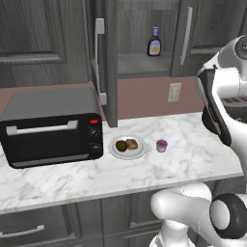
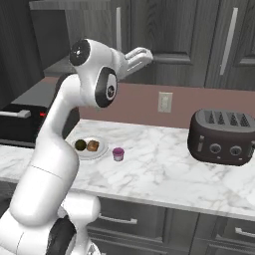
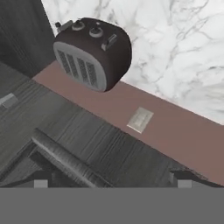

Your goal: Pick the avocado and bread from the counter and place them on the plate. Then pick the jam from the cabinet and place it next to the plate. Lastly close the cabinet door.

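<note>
Up close, jaws wide apart and empty high over counter; leftward, jam (image 1: 161, 145) beside plate (image 1: 116, 152).

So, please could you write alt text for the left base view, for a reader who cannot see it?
On a white marble counter, a small plate holds an avocado and a piece of bread, with a pink jam jar just to its right. A black toaster oven stands left, and above, an open cabinet door shows a bottle on the shelf.
</note>
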Motion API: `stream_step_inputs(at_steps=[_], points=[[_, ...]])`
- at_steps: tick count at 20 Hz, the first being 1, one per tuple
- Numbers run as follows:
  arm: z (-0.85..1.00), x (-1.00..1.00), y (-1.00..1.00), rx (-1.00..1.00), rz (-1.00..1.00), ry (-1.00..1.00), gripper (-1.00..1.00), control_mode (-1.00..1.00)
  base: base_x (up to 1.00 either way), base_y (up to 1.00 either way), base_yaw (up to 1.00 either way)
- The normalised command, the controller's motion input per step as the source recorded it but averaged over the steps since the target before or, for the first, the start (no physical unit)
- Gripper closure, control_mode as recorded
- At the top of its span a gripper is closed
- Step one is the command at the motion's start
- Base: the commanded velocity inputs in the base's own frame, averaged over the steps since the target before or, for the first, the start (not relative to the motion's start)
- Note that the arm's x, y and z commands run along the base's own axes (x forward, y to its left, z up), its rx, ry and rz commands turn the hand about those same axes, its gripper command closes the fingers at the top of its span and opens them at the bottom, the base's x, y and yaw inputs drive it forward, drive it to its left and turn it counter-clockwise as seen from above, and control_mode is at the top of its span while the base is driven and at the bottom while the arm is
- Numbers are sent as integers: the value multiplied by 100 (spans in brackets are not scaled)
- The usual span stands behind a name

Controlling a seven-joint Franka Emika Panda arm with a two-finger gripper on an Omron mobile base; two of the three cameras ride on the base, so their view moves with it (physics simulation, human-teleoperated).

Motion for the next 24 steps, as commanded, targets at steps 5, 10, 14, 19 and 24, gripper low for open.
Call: stream_step_inputs(at_steps=[5, 10, 14, 19, 24], points=[[-10, -70, 24, -15, 16, -17, -100, -100, 0, 0, 0], [1, -70, 35, -8, 13, -14, -100, -100, 0, 0, 0], [2, -72, 44, -6, 13, -11, -100, -100, 0, 0, 0], [6, -59, 46, -3, 12, -3, -100, -100, 0, 0, 0], [4, -48, 47, -6, 9, 0, -100, -100, 0, 0, 0]])
